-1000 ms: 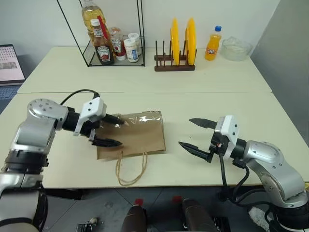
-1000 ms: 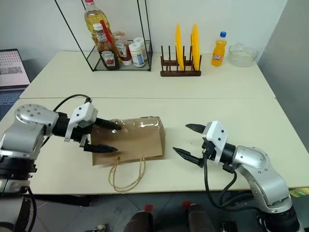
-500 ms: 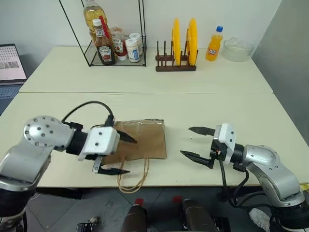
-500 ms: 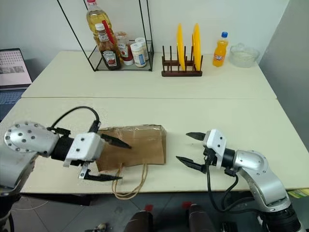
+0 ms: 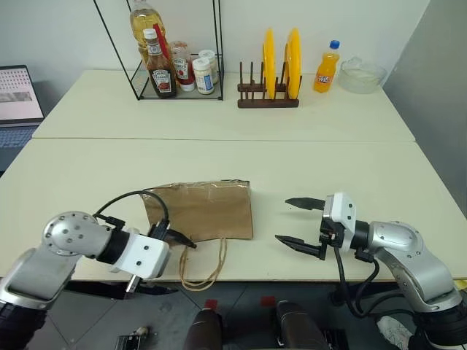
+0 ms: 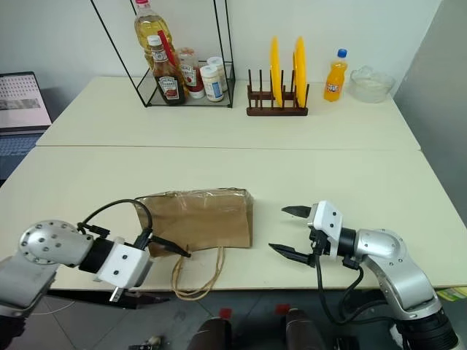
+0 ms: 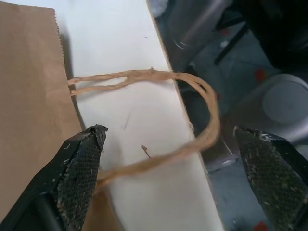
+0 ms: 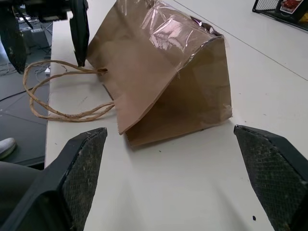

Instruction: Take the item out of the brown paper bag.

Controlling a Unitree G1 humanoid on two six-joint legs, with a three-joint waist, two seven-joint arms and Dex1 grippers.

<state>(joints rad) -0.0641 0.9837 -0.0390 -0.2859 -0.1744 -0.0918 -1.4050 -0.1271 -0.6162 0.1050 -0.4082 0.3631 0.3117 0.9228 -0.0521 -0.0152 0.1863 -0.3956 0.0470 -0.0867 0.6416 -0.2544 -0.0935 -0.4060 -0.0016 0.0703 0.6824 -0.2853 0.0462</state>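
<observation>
No writing legible; ketchup bottle (image 5: 156, 67) label too small to read. Brown paper bag (image 5: 203, 211) lies flat on cream table (image 5: 343, 168), cord handles (image 5: 203, 271) overhanging near edge. Cola bottle unseen. Left gripper (image 5: 166, 264) and right gripper (image 5: 300, 223) both spread wide, empty.

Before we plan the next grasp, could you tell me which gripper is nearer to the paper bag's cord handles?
Left. The left gripper sits open right at the cord handles by the near table edge; the right gripper, open, is off to the brown paper bag's right side.
</observation>
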